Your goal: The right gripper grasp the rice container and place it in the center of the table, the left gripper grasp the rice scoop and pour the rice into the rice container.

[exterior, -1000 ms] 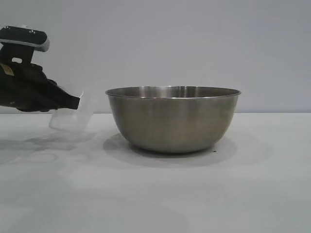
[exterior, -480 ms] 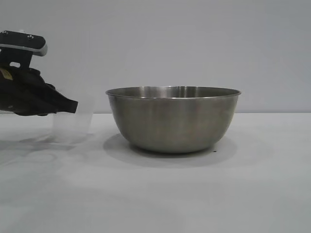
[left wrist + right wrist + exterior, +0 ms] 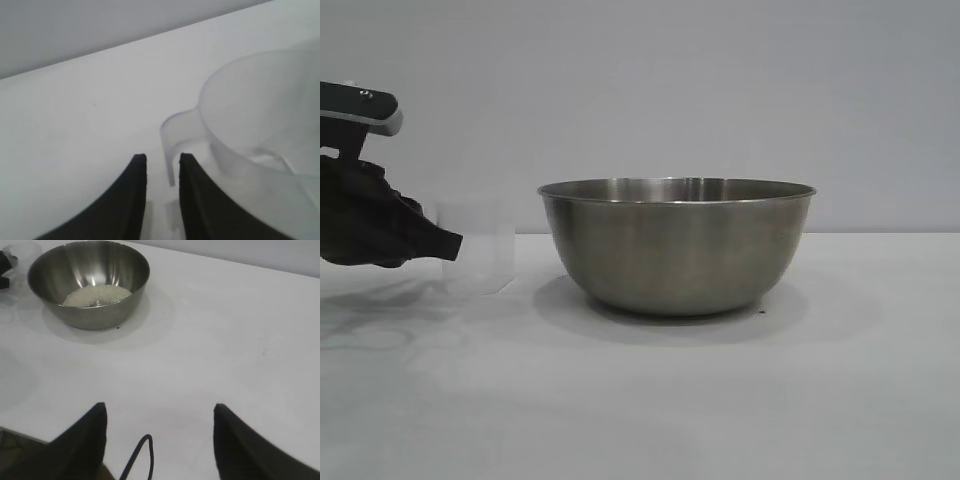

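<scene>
The rice container (image 3: 677, 245), a large steel bowl, stands mid-table with a pale patch of rice (image 3: 97, 294) on its bottom. Left of it the rice scoop (image 3: 478, 258), a clear plastic cup, stands upright on the table (image 3: 720, 400) and looks empty. My left gripper (image 3: 455, 243) is just to the scoop's left. In the left wrist view its fingers (image 3: 163, 159) stand a little apart, with the tip of the scoop's handle (image 3: 175, 130) between them and a gap showing beside it. My right gripper (image 3: 160, 410) is wide open over bare table, well away from the bowl (image 3: 89, 285).
A thin black cable (image 3: 137, 455) loops between the right gripper's fingers. The white tabletop stretches bare to the right of the bowl and in front of it. A plain grey wall stands behind.
The scoop went from tilted and lifted to standing upright on the table. My left gripper drew back to the left and lower, and its fingers parted. The bowl did not move.
</scene>
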You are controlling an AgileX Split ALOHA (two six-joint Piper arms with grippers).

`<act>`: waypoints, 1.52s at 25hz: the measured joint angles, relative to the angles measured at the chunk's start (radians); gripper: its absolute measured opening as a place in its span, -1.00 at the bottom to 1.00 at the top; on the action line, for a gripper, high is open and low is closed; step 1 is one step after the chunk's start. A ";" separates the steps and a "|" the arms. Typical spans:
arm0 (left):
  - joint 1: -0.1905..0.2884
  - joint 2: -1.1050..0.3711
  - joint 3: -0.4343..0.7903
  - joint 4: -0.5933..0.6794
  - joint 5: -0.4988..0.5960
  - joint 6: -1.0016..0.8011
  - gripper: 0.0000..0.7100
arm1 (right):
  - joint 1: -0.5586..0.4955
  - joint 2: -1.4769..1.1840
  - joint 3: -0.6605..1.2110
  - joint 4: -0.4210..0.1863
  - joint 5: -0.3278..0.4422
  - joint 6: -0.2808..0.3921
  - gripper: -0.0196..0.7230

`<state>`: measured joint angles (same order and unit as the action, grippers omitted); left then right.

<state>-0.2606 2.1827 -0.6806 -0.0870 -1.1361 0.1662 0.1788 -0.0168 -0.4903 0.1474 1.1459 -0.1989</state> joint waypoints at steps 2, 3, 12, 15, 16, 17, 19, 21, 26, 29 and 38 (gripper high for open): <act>0.000 -0.011 0.014 0.000 0.000 -0.004 -0.53 | 0.000 0.000 0.000 0.000 0.000 0.000 0.24; 0.000 -0.022 0.023 0.000 0.000 -0.006 -0.53 | 0.000 0.000 0.000 0.000 0.000 0.000 0.24; 0.000 -0.261 0.172 0.053 0.000 -0.014 -0.38 | 0.000 0.000 0.000 0.000 0.000 0.000 0.24; 0.000 -0.369 0.205 0.053 0.000 -0.027 -0.38 | 0.000 0.000 0.000 0.000 0.000 0.000 0.24; 0.000 -0.409 0.209 0.053 0.000 -0.030 -0.38 | 0.000 0.000 0.000 0.000 0.000 0.000 0.24; 0.000 -0.444 0.209 0.051 0.002 -0.030 -0.38 | 0.000 0.000 0.000 0.000 0.000 0.000 0.24; 0.000 -0.530 0.209 0.044 0.059 -0.030 -0.38 | 0.000 0.000 0.000 0.000 0.000 0.000 0.24; 0.000 -0.617 0.189 0.035 0.175 -0.030 -0.38 | 0.000 0.000 0.000 0.000 0.000 0.000 0.24; 0.000 -0.746 0.066 0.027 0.552 -0.019 -0.38 | 0.000 0.000 0.000 0.000 0.000 0.000 0.24; 0.000 -0.808 -0.034 0.027 0.836 -0.011 -0.38 | 0.000 0.000 0.000 0.000 0.000 0.000 0.24; 0.000 -1.197 -0.090 0.027 1.361 0.012 -0.38 | 0.000 0.000 0.000 0.000 0.000 0.000 0.24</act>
<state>-0.2606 0.9862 -0.7711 -0.0605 0.2246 0.1784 0.1788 -0.0168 -0.4903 0.1474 1.1459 -0.1989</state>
